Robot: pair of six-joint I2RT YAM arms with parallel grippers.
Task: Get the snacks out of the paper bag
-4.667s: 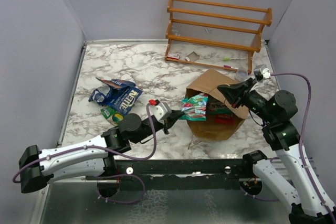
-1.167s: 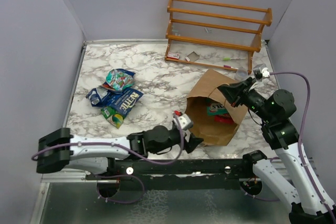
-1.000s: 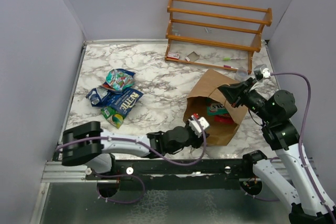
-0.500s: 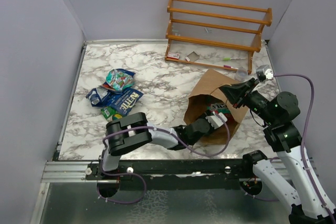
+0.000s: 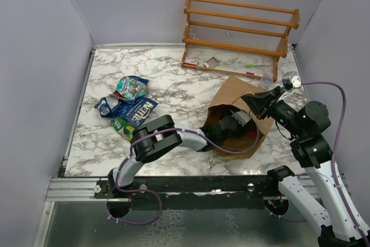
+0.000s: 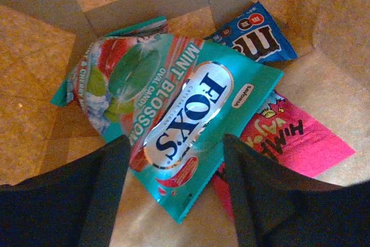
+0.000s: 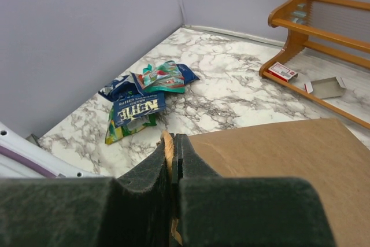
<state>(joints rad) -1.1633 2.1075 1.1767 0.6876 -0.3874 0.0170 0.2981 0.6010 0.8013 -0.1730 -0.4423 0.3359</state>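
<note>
Robot lab test cell: marble-print counter boxed by plain grey panels left, far, right; cabled arms bolted to near-edge metal rail.

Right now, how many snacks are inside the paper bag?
3: a teal packet in the middle, a blue packet beyond it, a pink packet poking from underneath. More may hide beneath.

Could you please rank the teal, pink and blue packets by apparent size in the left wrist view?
1. teal packet
2. pink packet
3. blue packet
The last two are partly covered, so their order is unsure.
</note>
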